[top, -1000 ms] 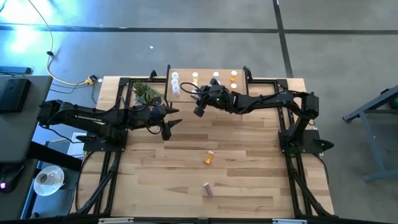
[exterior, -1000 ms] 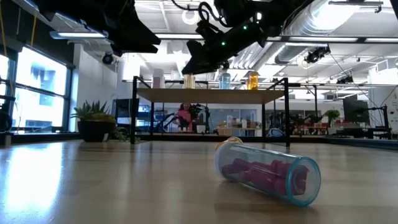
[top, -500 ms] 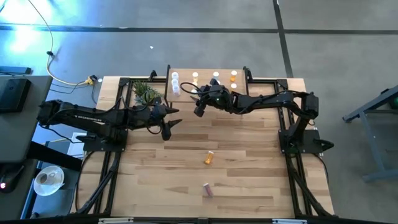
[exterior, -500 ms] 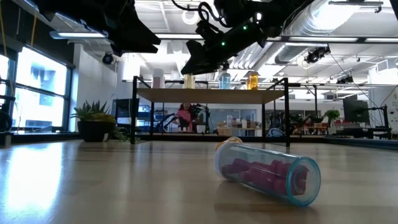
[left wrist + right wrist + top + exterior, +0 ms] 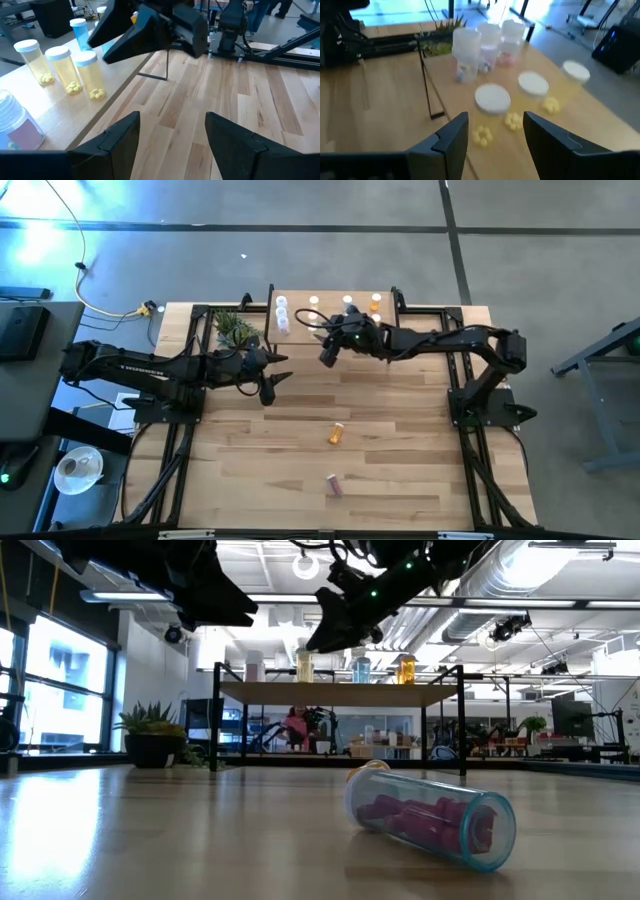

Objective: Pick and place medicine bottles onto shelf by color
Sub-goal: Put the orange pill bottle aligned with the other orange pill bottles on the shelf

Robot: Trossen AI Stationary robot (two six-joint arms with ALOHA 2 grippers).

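Shelf (image 5: 330, 305) at top centre already carries most bottles. Orange bottle (image 5: 337, 433) and purple bottle (image 5: 333, 485) remain on worktop (image 5: 400, 440), lower centre. Right tool (image 5: 327, 355) and left tool (image 5: 270, 387): apart, empty.

**Colours on the bench and shelf**

We see a pale wood bench (image 5: 400, 440) with darker plank streaks, and a shelf (image 5: 60, 112) of lighter wood on thin black legs. On it stand three yellow bottles (image 5: 65, 70) with white caps, a blue bottle (image 5: 80, 32) and, we think, clear bottles (image 5: 482, 45) holding pinkish contents. An orange bottle (image 5: 337, 433) lies on the bench; nearer us a clear bottle with purple-pink pills (image 5: 430, 817). Both arms are black. The plant (image 5: 235, 330) is green, the floor grey.
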